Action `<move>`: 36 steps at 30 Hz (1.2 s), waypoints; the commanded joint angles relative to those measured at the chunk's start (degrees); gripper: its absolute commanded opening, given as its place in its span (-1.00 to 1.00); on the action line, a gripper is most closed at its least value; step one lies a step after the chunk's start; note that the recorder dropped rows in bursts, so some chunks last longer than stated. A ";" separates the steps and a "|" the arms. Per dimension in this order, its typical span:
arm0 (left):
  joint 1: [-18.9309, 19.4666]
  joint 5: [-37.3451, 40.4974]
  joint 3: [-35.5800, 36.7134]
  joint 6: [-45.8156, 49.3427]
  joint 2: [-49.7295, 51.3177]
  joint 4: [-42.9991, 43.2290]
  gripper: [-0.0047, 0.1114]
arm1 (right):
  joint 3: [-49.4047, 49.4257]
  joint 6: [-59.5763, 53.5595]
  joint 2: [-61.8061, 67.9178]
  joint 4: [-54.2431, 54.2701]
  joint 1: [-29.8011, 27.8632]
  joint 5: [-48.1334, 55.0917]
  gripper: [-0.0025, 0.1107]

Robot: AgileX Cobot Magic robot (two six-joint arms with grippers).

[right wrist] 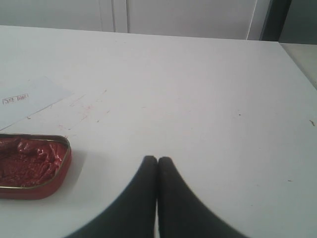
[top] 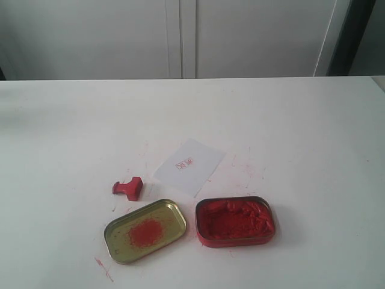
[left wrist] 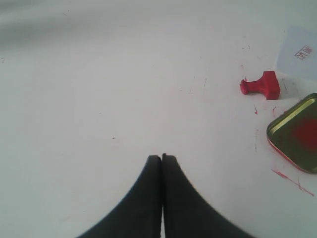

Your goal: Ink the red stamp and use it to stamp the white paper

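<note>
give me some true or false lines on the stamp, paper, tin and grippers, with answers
1. The stamp lies on the table, held by no gripper. True.
2. The paper is blank. False: it bears a small red imprint.
3. The tin is closed. False: it is open with red paste showing, and its lid lies beside it.
4. The left gripper and the right gripper are both shut and empty. True.
5. The stamp rests on the paper. False: it lies beside it, apart.
</note>
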 commanded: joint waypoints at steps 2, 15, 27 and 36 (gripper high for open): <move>0.24 -5.14 6.29 -0.51 -2.01 -0.97 -0.92 | 0.29 0.11 -0.26 -0.14 -0.20 -0.93 -0.96; 0.24 -8.47 12.55 -0.51 -5.74 -1.47 -0.92 | 0.29 0.11 -0.26 -0.14 -0.20 -0.93 -0.96; 0.24 -12.64 19.78 -0.51 -9.78 -1.76 -0.92 | 0.29 0.11 -0.26 -0.14 -0.20 -0.93 -0.96; 0.24 -12.52 19.78 -0.31 -9.78 -1.86 -0.92 | 0.29 0.11 -0.26 -0.14 -0.20 -0.93 -0.96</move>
